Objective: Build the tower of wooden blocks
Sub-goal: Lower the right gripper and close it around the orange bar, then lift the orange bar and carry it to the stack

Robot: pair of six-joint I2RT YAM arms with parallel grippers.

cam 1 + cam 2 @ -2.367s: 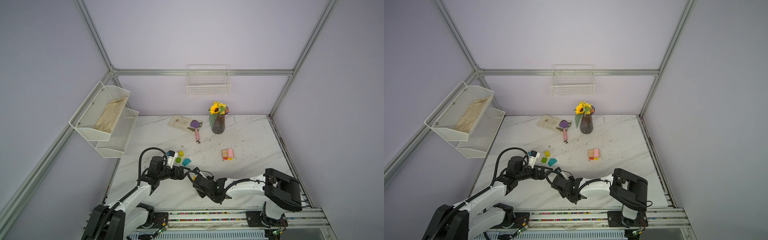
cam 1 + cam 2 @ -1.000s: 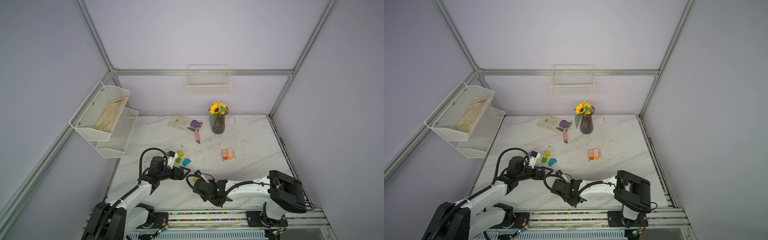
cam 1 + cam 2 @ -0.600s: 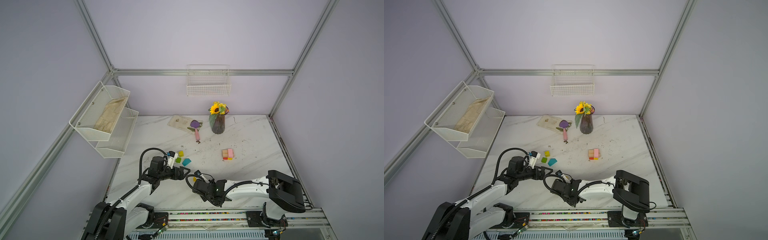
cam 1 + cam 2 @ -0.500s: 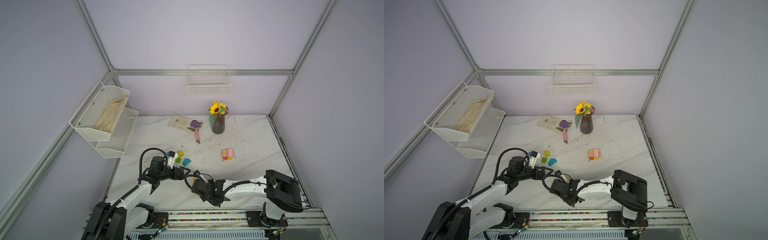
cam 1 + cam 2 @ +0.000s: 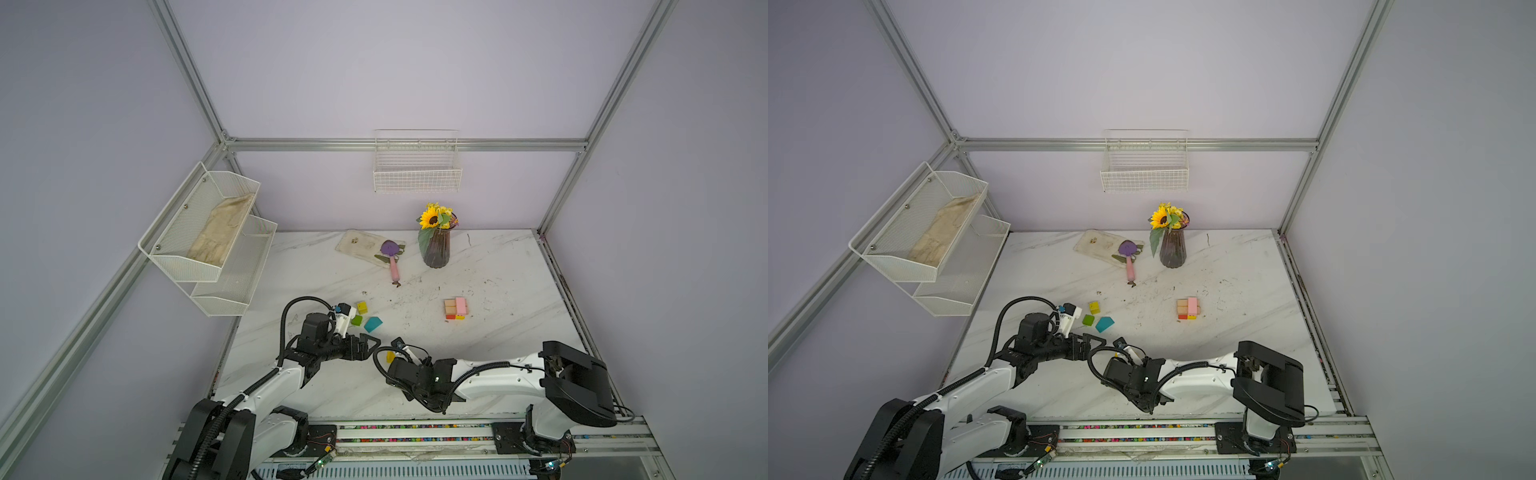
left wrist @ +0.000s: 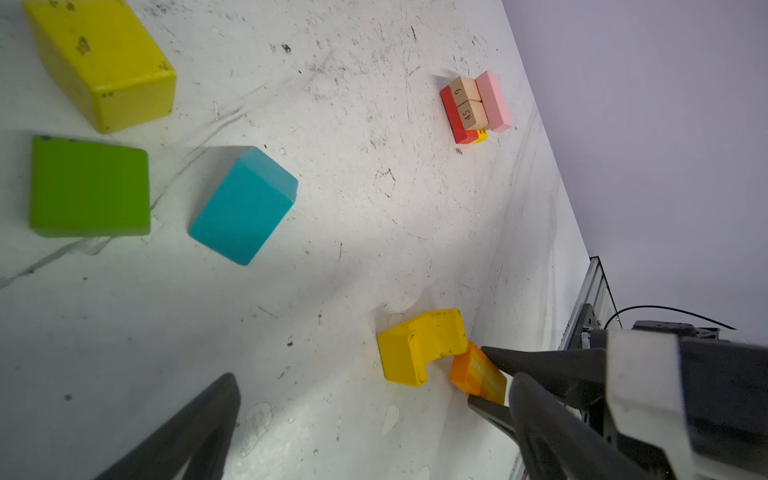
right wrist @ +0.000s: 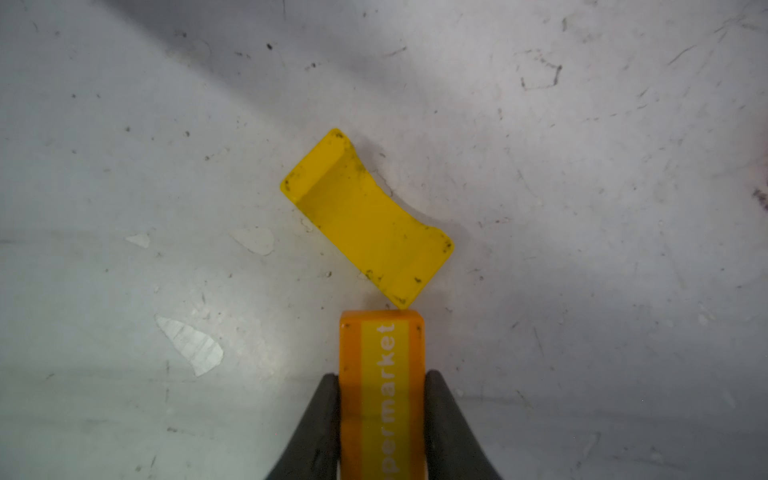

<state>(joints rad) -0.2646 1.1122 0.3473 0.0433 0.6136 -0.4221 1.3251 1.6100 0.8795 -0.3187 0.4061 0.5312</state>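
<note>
My right gripper [image 7: 382,384] is shut on an orange block [image 7: 381,374] printed "supermarket", low over the table. The block's far end touches a corner of the yellow arch [image 7: 365,220], which lies on its side. The left wrist view shows the same pair, the arch [image 6: 419,347] and the orange block [image 6: 478,374]. My left gripper [image 5: 372,347] stands open and empty just left of them. A yellow block [image 5: 362,307], a green block [image 5: 356,320] and a teal block [image 5: 372,323] lie loose behind it. The tower [image 5: 456,308], pink and tan over red, stands at mid-right.
A dark vase with a sunflower [image 5: 435,245], a purple scoop with a pink handle [image 5: 392,259] and a flat pale tray [image 5: 359,245] sit at the back. White wire shelves [image 5: 208,237] hang on the left wall. The rail [image 5: 415,432] runs along the front edge.
The right gripper's jaws have closed on the orange block. The right arm has barely moved since the earliest frames. The left arm has not moved.
</note>
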